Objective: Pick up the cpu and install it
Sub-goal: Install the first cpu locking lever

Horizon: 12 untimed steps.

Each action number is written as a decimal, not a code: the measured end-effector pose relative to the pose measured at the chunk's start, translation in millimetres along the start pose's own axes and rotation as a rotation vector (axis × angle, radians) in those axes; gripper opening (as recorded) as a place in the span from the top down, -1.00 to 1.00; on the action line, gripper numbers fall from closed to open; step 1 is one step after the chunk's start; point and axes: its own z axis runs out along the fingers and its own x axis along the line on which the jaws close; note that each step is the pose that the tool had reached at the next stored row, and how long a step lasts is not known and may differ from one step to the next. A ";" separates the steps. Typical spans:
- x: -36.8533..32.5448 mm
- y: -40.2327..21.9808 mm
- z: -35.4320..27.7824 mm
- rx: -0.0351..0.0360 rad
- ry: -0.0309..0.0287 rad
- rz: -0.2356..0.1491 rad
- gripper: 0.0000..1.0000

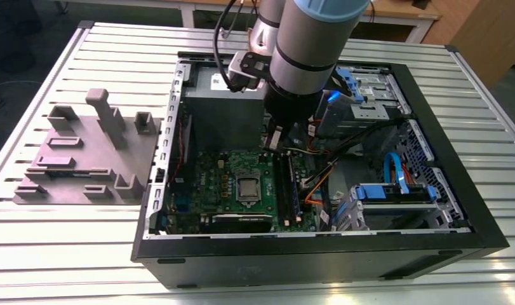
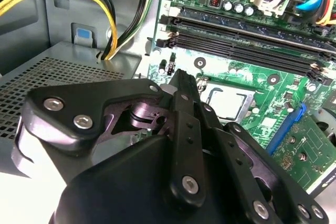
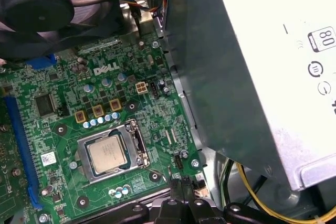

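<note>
On the exterior view's left, a grey block (image 1: pixel 86 152) with bumps and posts sits on the ribbed metal table (image 1: pixel 62 254). Next to it is the open black computer case (image 1: pixel 325 254), lying on its side. Inside lies the flat green board (image 1: pixel 232 184), dotted with tiny parts. The cpu (image 1: pixel 247 188) sits flat in its shiny metal socket frame (image 3: pixel 113 150) in the middle of that board. It is a small square, silver and smooth on top, so it has no long side; its face points up out of the case. Beside it run the long black memory slots (image 2: pixel 247 43). The big grey power box (image 1: pixel 223 117), smooth metal with a white label, fills the far part of the case. The round grey arm (image 1: pixel 312 44) comes straight down into the case near that box. In the second wrist view, the black end effector (image 2: pixel 181 85) has its tips pressed together with nothing between them, and it hangs just above the board, close to the cpu but not touching it. On the exterior view's right are blue drive holders (image 1: pixel 397 194) and orange and blue cables (image 1: pixel 325 178).
</note>
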 end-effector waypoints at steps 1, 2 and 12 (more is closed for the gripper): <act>0.1 0.2 0.1 -0.0004 0.0005 -0.005 0.80; 0.2 0.5 0.1 -0.0007 0.0009 -0.010 0.80; 4.3 -0.1 -0.2 0.0010 0.0092 -0.020 0.80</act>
